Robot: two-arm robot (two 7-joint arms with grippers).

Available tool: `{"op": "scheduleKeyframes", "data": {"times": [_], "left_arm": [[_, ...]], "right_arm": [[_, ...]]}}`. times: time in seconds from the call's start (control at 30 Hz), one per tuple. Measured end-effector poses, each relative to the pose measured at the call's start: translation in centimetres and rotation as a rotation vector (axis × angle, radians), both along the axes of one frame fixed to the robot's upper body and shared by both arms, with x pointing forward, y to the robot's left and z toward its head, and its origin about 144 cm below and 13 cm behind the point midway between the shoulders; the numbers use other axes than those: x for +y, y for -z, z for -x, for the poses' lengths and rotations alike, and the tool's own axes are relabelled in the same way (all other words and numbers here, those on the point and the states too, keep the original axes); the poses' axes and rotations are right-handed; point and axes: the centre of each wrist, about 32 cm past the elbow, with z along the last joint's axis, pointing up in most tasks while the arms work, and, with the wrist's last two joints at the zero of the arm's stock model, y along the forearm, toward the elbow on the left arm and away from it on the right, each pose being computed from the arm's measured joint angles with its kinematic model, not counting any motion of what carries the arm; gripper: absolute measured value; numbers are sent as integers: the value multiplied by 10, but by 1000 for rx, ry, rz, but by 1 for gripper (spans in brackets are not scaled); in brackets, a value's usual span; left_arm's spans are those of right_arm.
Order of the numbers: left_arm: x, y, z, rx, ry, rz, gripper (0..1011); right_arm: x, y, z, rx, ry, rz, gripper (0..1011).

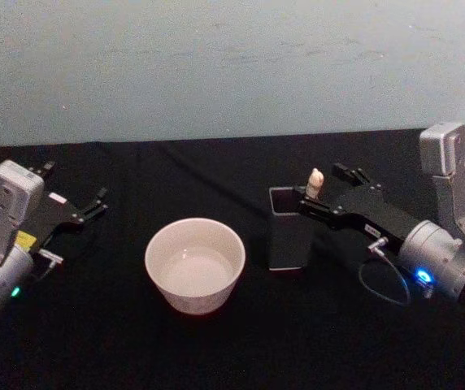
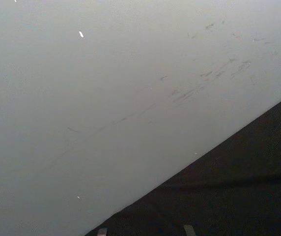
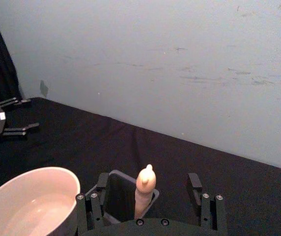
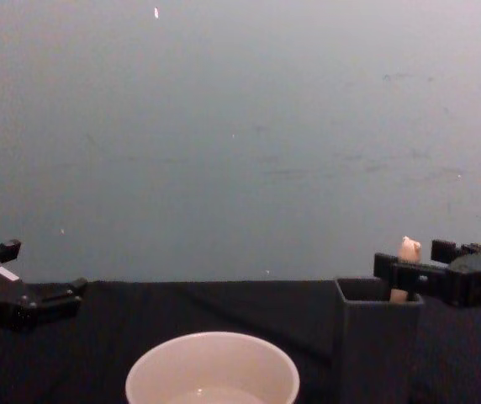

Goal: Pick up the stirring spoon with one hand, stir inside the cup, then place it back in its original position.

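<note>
The black right gripper (image 1: 323,189), on its silver-grey arm, reaches in from 3 o'clock. Its fingers (image 3: 95,205) are spread wide on either side of the beige wooden, bear-topped stirring spoon (image 3: 144,189) and grip nothing. The spoon stands upright in the dark grey square holder box (image 1: 288,240), just at 3 o'clock of the wide cream-white round cup (image 1: 194,264). The left gripper (image 1: 76,182) rests at the cup's 10 o'clock, fingers apart, over the black table (image 1: 338,341).

qty: 1 spoon (image 1: 315,181), 1 cup (image 1: 190,297), 1 holder box (image 1: 288,244), 2 pincers (left pincer (image 1: 76,183), right pincer (image 1: 319,188)).
</note>
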Motion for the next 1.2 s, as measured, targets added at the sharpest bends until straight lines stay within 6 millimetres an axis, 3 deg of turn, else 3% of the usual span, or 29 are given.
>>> {"op": "scheduleKeyframes", "data": {"times": [0.73,1.1,1.2], "left_arm": [[0,0,0,0,0,0,1002],[0,0,0,0,0,0,1001],[0,0,0,0,0,0,1001]], "right_arm": [[11,1,-10,15,15,-5,1000],[11,1,-10,15,15,-8,786],[11,1,-10,15,14,-8,665]]}}
